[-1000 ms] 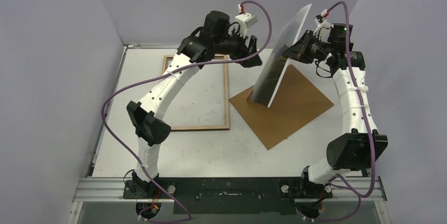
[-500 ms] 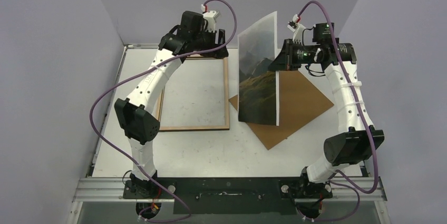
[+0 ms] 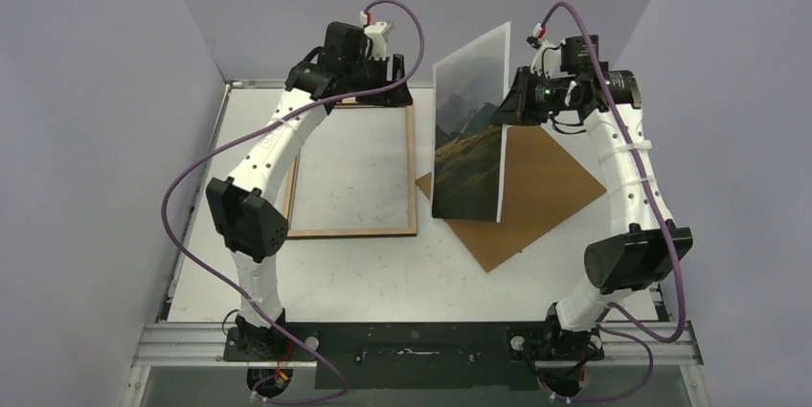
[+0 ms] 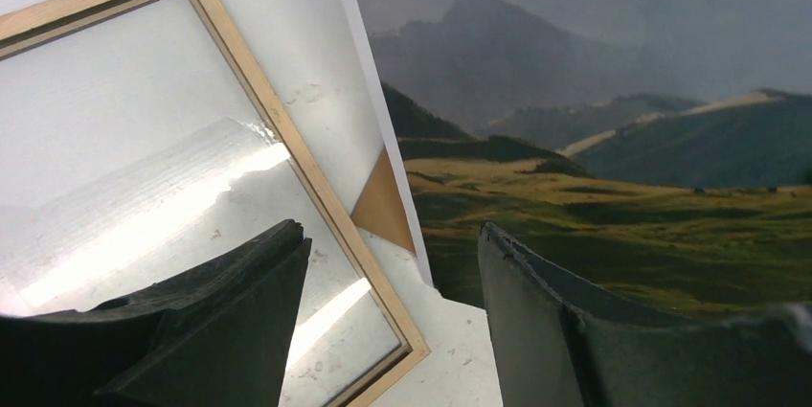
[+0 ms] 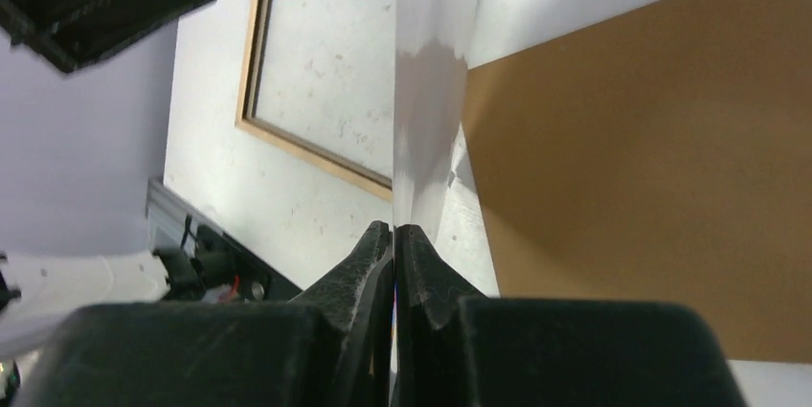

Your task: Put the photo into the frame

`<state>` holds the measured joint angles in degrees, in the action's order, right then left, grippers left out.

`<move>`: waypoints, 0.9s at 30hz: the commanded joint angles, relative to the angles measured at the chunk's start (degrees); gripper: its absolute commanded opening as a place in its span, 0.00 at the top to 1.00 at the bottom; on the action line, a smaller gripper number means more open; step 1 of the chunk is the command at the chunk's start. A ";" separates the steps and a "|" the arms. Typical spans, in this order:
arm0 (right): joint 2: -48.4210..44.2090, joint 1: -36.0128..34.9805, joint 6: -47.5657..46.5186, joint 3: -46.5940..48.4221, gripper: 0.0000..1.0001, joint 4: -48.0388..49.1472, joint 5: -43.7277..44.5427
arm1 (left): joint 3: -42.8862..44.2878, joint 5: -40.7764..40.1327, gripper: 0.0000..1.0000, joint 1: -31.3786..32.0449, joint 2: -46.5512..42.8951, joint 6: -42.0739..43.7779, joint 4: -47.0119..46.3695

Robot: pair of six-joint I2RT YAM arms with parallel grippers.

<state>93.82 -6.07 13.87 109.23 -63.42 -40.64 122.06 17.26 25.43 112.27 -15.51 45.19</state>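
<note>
Pale worktop point(image 3: 383, 263) between lilac walls point(image 3: 96, 139). Standing on edge above it, photo point(image 3: 467, 139) pinched by right pincer point(image 5: 394, 230), clamped shut on the border nearest it around mid-height, picture side turned away from it. Lower edge down near brown board point(image 3: 551, 177) beneath that pincer; touching or not, cannot tell. Judged light, thin and bendy, glossy face slippery and easily smudged or creased: best taken by the white border, ideally with a second hold on the opposite edge to stop sagging. Beyond the print, left pincer point(image 4: 393, 244) open and empty, hovering, aimed at the picture side. Directly under it, frame point(image 3: 414, 172) lying flat, wood side up, close beside the board.
</note>
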 commanded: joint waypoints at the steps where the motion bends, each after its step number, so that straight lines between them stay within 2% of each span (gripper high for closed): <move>1: 0.60 -0.39 15.49 2.39 1.00 5.98 11.70 | -0.14 1.65 0.35 2.74 -4.74 -0.99 -3.30; 9: 1.36 -2.36 30.82 4.78 1.00 1.47 29.80 | -1.28 -2.40 0.30 13.57 -6.02 4.68 -6.75; 14: -1.03 -3.00 37.89 1.93 1.00 2.00 36.84 | -1.91 2.65 0.27 16.09 -6.18 8.83 -12.92; 19: -1.95 -3.00 43.59 -0.34 1.00 2.97 38.04 | -3.12 8.04 0.26 16.66 -5.55 10.85 -17.53; 22: -1.62 -2.99 45.07 -0.14 1.00 2.27 37.29 | -10.24 7.63 0.31 17.97 -7.67 12.98 -24.54; 27: -2.33 -3.01 48.85 -1.20 1.00 1.97 37.09 | -20.81 2.76 0.31 21.43 -11.73 19.69 -34.66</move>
<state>94.78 -8.73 58.02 108.84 -61.98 -4.95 106.10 22.28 43.94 105.27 -2.48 22.35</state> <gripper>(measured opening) 0.028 0.693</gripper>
